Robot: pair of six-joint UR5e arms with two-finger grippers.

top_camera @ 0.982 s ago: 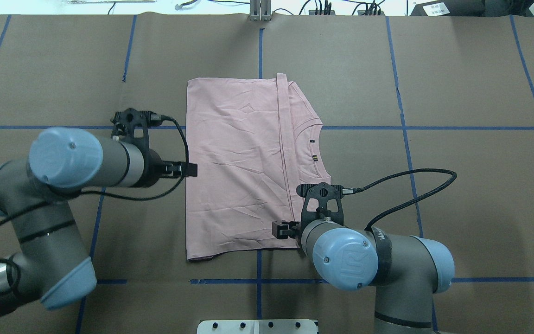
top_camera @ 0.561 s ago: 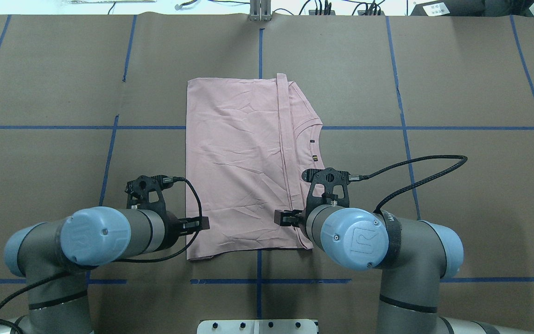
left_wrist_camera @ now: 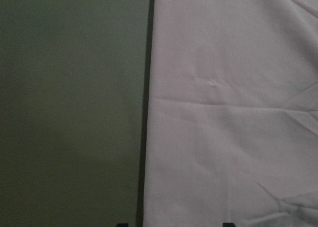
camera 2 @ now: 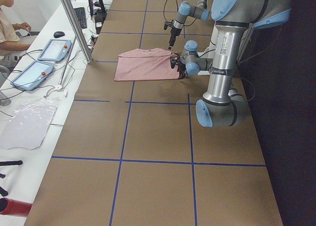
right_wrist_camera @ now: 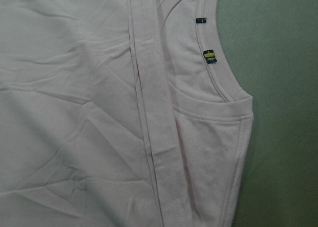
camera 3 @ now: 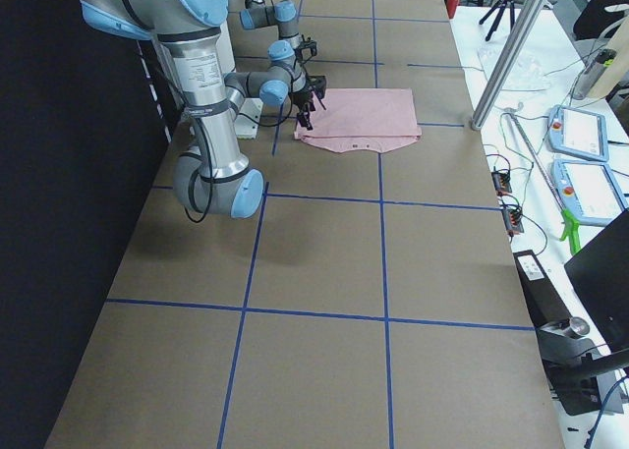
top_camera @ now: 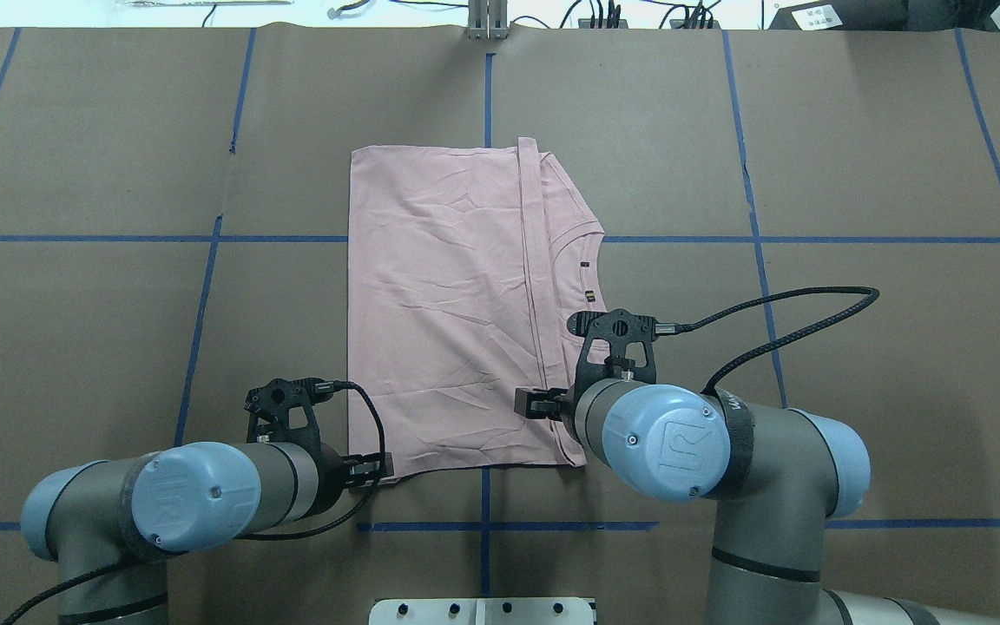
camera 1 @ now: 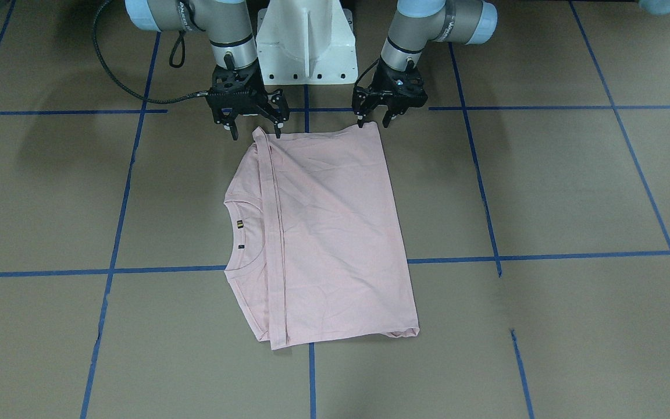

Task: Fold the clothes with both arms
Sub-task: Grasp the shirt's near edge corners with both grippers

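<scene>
T-shirt (top_camera: 448,312), at its corner nearest the robot's left, lies just under the left jaws, which are spread apart and grip nothing. The right jaws, also spread wide and empty, hang over the same near edge by the folded-over band. The left arm (top_camera: 196,495) and right arm (top_camera: 674,443) reach in low. The pink shirt lies flat, folded to a rectangle, on the brown surface (top_camera: 856,156), with its collar (top_camera: 591,278) toward the robot's right.

Overhead looks down from behind the robot (camera 1: 306,41); front faces it. Side cameras stand far, wrist cameras close. All share the T-shirt (top_camera: 448,304).
</scene>
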